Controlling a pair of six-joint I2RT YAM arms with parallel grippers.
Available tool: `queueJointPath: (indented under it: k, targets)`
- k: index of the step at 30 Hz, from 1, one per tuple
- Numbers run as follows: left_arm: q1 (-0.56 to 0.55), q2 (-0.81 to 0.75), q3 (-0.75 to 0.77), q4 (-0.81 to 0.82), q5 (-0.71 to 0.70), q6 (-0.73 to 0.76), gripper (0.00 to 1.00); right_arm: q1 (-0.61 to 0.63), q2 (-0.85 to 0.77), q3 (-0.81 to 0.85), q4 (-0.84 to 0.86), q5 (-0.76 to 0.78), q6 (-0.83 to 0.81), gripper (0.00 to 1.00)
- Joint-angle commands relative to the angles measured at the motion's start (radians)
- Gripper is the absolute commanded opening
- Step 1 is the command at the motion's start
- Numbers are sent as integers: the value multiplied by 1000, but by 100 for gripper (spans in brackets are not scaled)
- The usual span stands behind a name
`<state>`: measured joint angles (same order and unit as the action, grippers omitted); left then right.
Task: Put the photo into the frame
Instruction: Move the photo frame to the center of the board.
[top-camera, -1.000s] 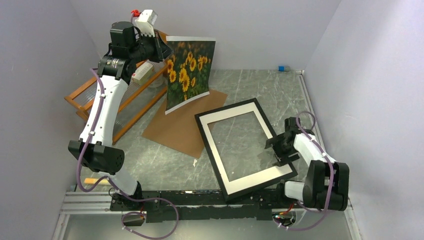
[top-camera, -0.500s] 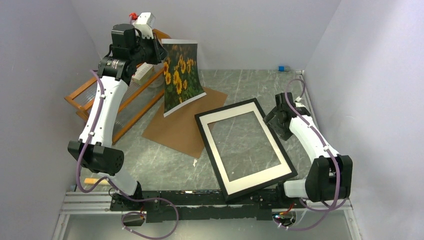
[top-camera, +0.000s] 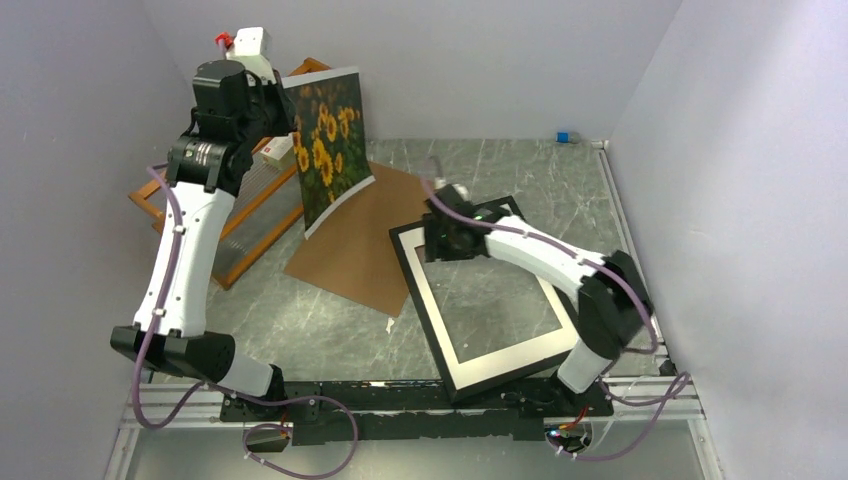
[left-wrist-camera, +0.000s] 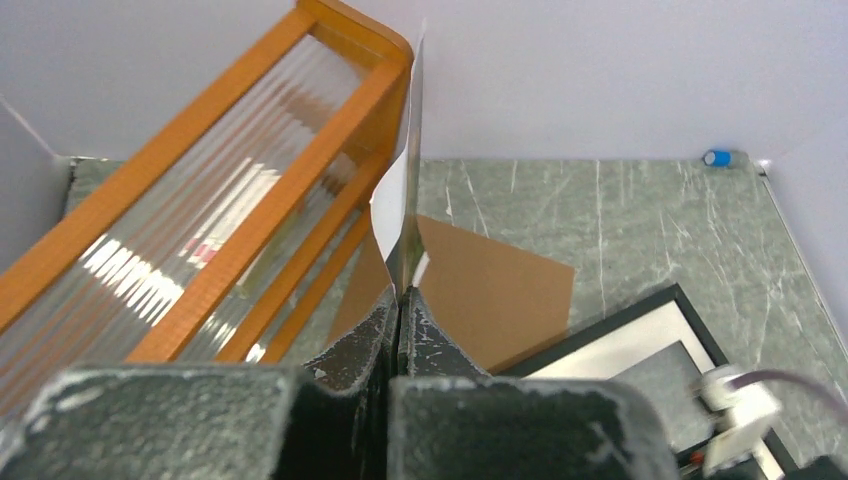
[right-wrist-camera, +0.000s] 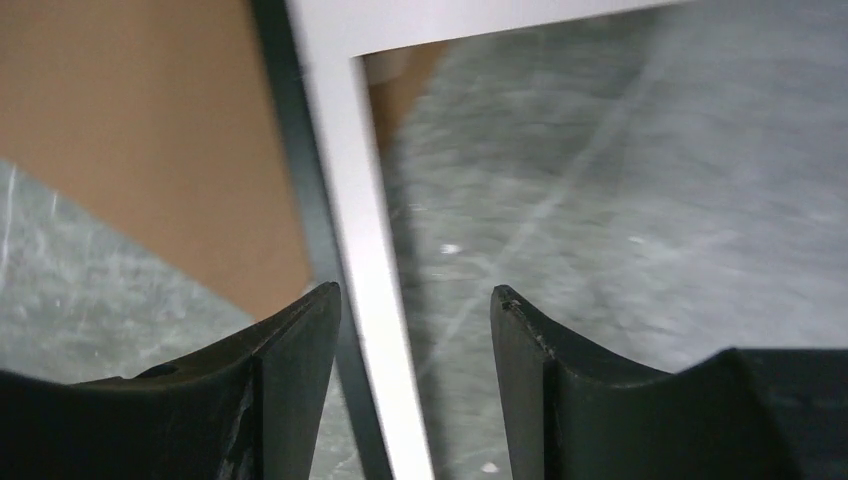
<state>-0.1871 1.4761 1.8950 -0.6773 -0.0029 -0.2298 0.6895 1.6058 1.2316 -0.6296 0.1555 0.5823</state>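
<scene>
Left pincer (left-wrist-camera: 400, 300) pressed together on the edge of the photo (top-camera: 330, 140), holding it upright and high at far left, beside the orange rack (left-wrist-camera: 360, 40); the frame (top-camera: 495, 300) lies flat on the surface, right of and nearer than that pincer, long axis running far to near; right pincer (right-wrist-camera: 415, 300) spread, gripping nothing, over the frame's far-left corner; judged: the photo must travel rightward and down.

photo (top-camera: 328, 140): sunflower print, up off the table, far left, roughly upright, slightly curled. frame (top-camera: 490, 305): thin black border, flat on table, centre-right, skewed.
</scene>
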Motion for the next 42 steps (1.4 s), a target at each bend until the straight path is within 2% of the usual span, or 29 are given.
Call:
queueJointPath:
  k: [1,9,14,20,26,32,34,39,42]
  targets:
    - [-3,-72,-10,24,-84,16,3,133,130,136,-64,40,-62,58]
    - [-3,-117,-39,-37,-149,21,3,227,317,307,-76,16,-128,42]
    - [-2,-135,-53,-55,-189,30,3,237,377,333,-103,33,-112,42]
    - [-2,-141,-65,-60,-200,37,3,243,415,347,-127,78,-107,50]
    - [-2,-141,-65,-62,-243,51,3,247,448,348,-111,48,-111,43]
    - [-2,-143,-68,-59,-244,62,3,251,471,369,-138,113,-93,42]
    - [-2,-143,-70,-58,-245,62,3,252,474,371,-139,137,-89,37]
    - [-2,-143,-68,-59,-250,65,2,252,484,389,-128,191,-78,16]
    - [-2,-143,-66,-61,-261,66,3,251,481,405,-110,220,-80,10]
